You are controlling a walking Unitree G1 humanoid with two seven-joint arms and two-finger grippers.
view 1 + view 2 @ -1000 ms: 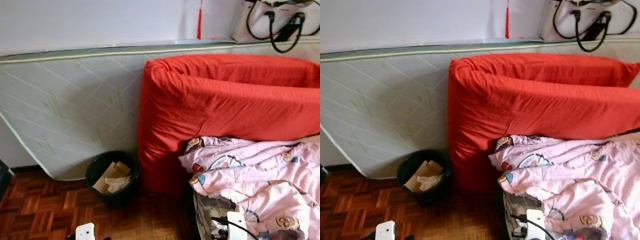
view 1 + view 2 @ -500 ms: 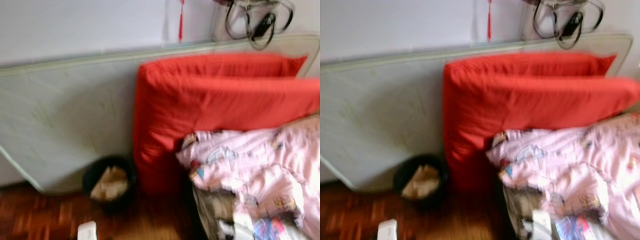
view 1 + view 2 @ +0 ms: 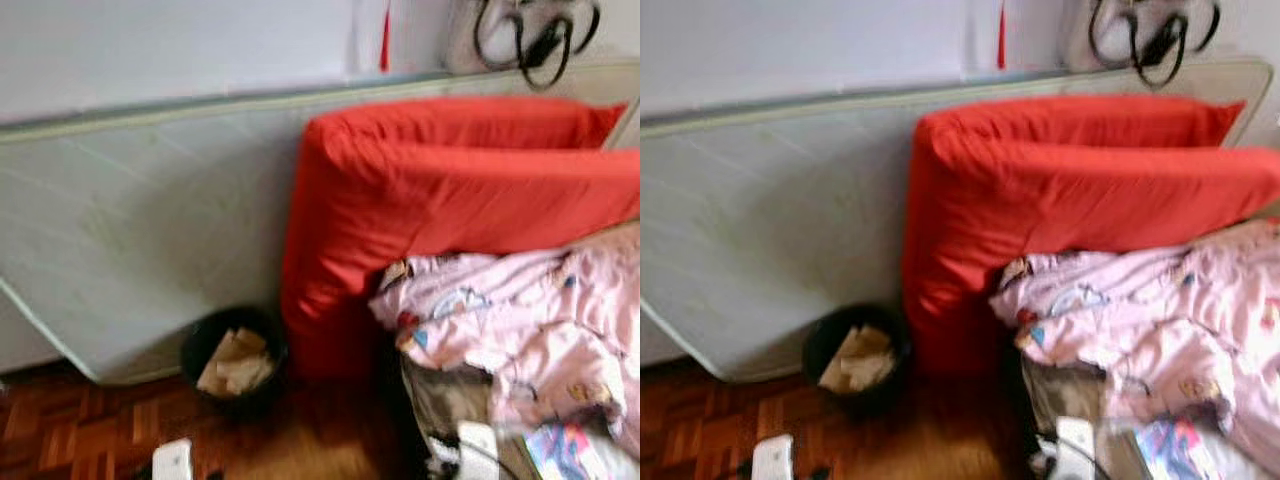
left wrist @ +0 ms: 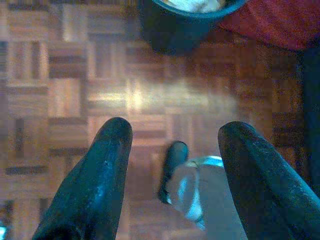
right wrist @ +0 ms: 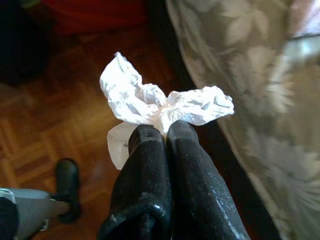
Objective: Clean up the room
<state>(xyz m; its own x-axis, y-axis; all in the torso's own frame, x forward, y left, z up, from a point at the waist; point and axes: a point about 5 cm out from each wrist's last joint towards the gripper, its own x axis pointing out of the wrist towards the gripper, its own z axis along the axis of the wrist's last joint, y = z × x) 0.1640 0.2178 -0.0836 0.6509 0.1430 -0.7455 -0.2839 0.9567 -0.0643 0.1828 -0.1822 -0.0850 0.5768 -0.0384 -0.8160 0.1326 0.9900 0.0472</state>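
My right gripper (image 5: pixel 165 131) is shut on a crumpled white tissue (image 5: pixel 160 102), held above the parquet floor (image 5: pixel 60 120) beside the bed's edge. A black waste bin (image 3: pixel 240 400) with paper and cardboard in it stands on the floor against a pale mattress (image 3: pixel 150 230), just left of a folded red mattress (image 3: pixel 450 200). My left gripper (image 4: pixel 175 127) is open over bare parquet, with nothing between its fingers. The bin (image 4: pixel 185 25) lies a short way beyond its fingertips.
A pink patterned duvet (image 3: pixel 520 310) is heaped on the bed at the right, over a grey floral sheet (image 5: pixel 250 100). A bag with black handles (image 3: pixel 530 35) hangs on the wall above. My own black foot (image 4: pixel 172 170) stands on the floor below the left gripper.
The head views have swung a little and are blurred, so the camera moved. The bin, both mattresses and the duvet stand as before.
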